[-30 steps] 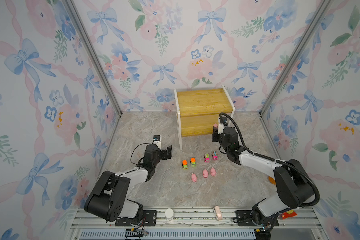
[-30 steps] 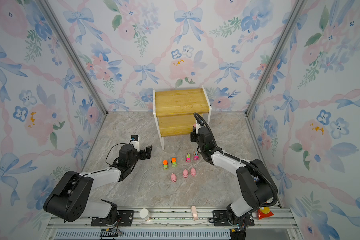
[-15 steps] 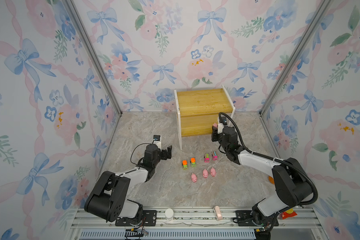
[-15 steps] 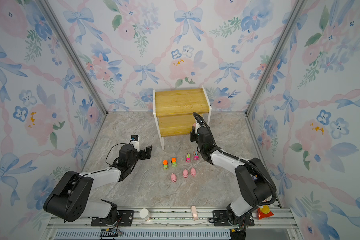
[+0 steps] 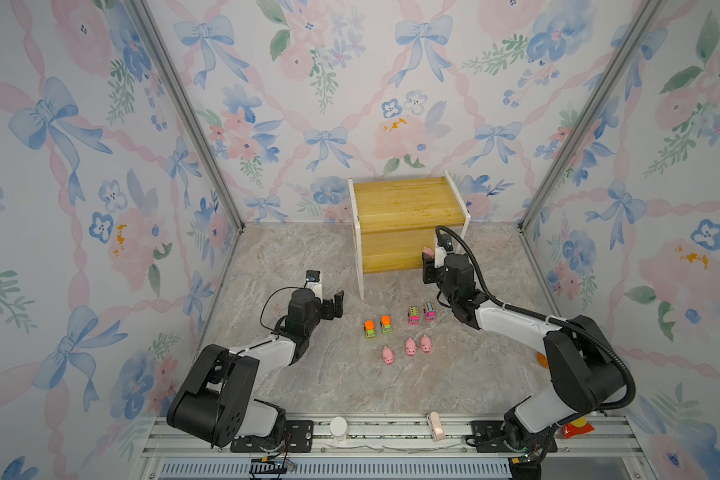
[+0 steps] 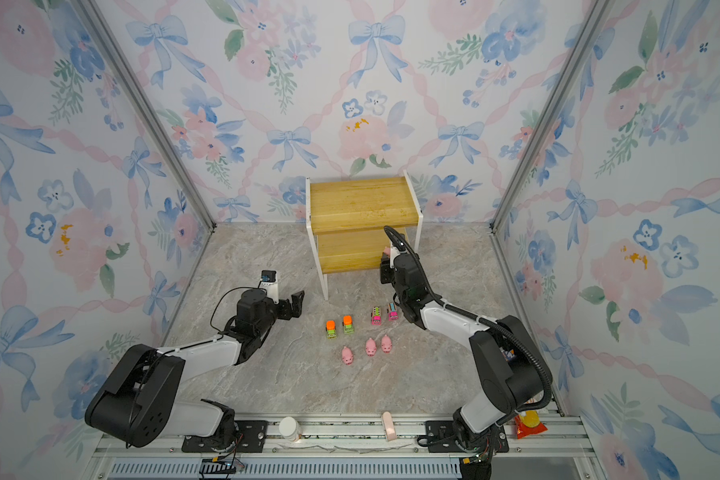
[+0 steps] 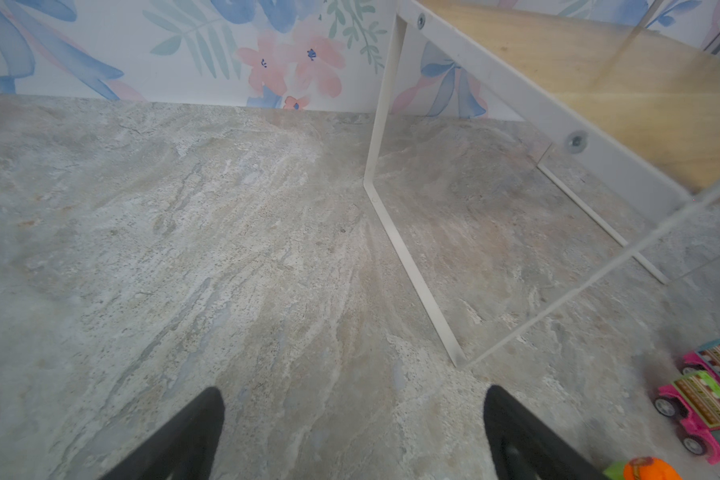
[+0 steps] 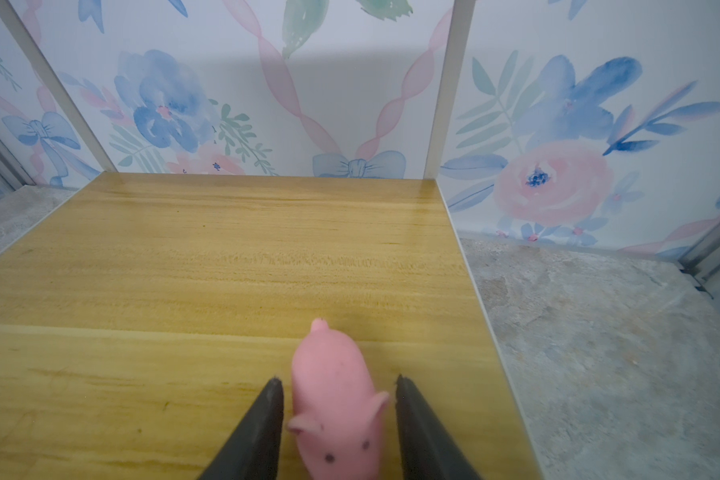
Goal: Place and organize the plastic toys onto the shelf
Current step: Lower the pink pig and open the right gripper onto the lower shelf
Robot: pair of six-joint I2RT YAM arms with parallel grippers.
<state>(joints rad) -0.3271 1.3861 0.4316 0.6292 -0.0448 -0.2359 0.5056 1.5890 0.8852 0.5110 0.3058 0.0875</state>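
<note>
The shelf (image 5: pixel 408 199) (image 6: pixel 362 203) stands at the back wall. A pink pig (image 8: pixel 333 395) (image 5: pixel 427 251) rests on its lower board near the right edge. My right gripper (image 8: pixel 337 379) (image 5: pixel 431 259) is open around the pig, with a small gap on each side. On the floor in front lie two green trucks (image 5: pixel 369 328) (image 5: pixel 386 324), two pink buses (image 5: pixel 413 315) (image 5: pixel 429 311) and three pigs (image 5: pixel 388 355) (image 5: pixel 410 346) (image 5: pixel 425 344). Left of them, my left gripper (image 5: pixel 336 305) (image 7: pixel 352 390) hangs low, open and empty. The buses (image 7: pixel 707 407) also show in the left wrist view.
Floral walls close in the back and both sides. The shelf's thin white leg (image 7: pixel 412 270) stands just ahead of my left gripper. An orange object (image 5: pixel 541 359) is half hidden behind my right arm. A white cap (image 5: pixel 338 428) and a pink piece (image 5: pixel 434 424) sit on the front rail.
My right gripper's jaws have spread apart off the pig, which now rests on the shelf board. Neither arm has otherwise moved.
</note>
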